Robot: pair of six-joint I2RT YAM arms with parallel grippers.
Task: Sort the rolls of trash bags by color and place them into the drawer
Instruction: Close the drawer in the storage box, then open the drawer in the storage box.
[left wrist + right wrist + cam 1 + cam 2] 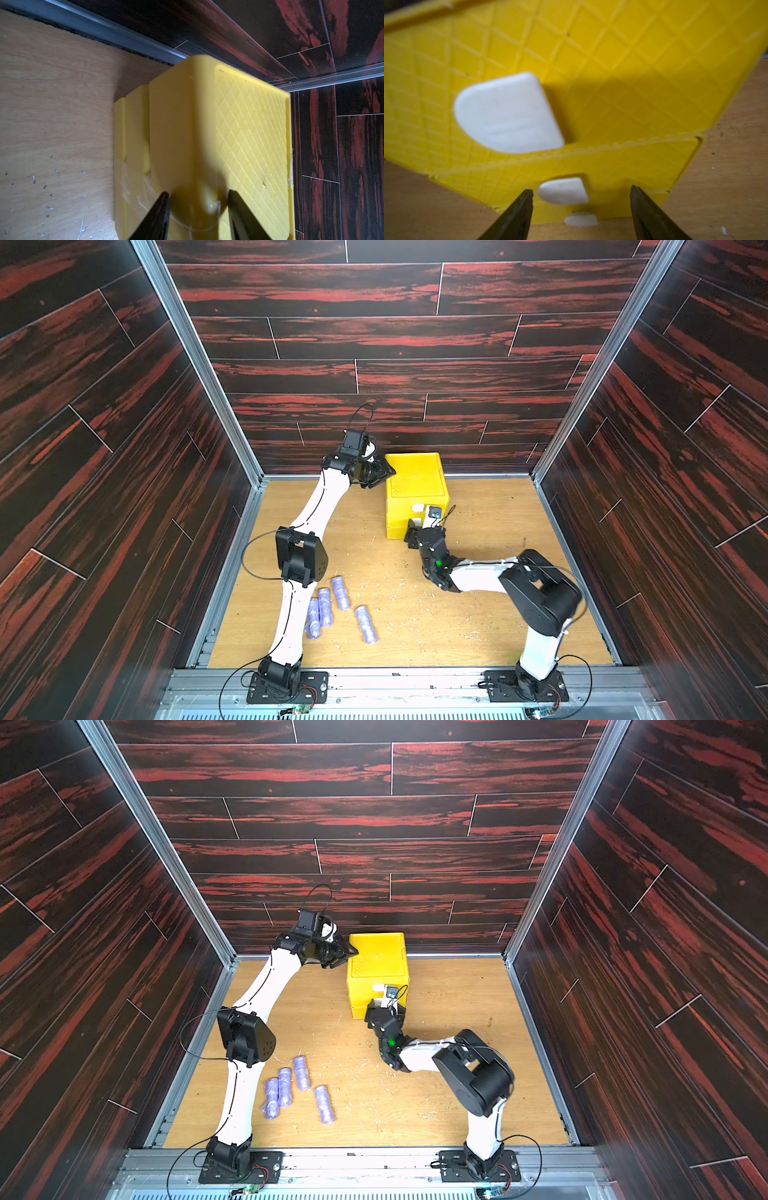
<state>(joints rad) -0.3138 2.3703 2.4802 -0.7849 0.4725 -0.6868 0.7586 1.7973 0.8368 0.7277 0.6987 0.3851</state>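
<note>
You are looking into a robotics lab test cell: an aluminium frame [198, 364] boxes in a small booth with walls of dark red wood-print panels [374, 335], a scuffed plywood floor [478, 614], and two robot arms [291, 614] bolted to a metal rail [415, 676], with bare circuit boards [298, 709] and loose cables [249, 556].

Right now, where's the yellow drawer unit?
In both top views the drawer unit stands near the back wall, left gripper at its top corner, right gripper at its front.
</note>
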